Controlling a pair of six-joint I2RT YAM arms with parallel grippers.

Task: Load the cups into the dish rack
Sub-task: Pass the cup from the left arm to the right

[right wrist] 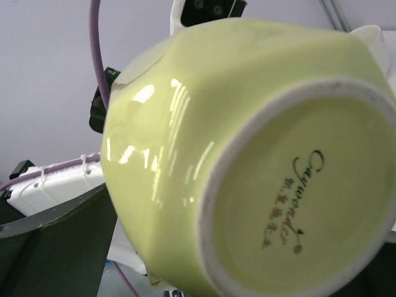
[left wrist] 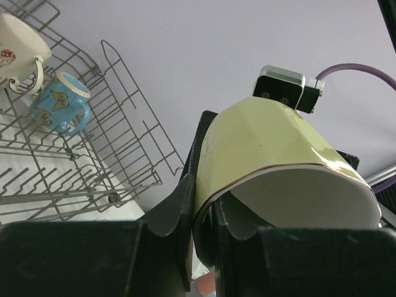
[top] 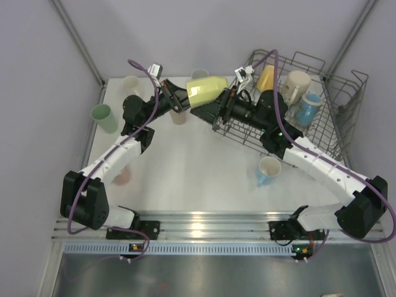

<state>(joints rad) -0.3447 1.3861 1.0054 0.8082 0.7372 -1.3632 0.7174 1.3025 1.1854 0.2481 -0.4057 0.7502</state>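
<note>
From above, my left gripper [top: 182, 99] pinches the lime cup [top: 207, 91] by its rim, aloft beside the dish rack [top: 346, 108], base offered to my wide-open right gripper [top: 215, 105]. Left wrist: fingers [left wrist: 177, 210] clamp the cup wall, free tines beyond. Right wrist: the base fills the view, with little room beside it

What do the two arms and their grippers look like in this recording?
Both arms match: the left arm and right arm have white link covers between chunky black joint housings. A purple cable runs along each. The gripper fingers are flat, matt black. A small green light glows on the right arm.
</note>
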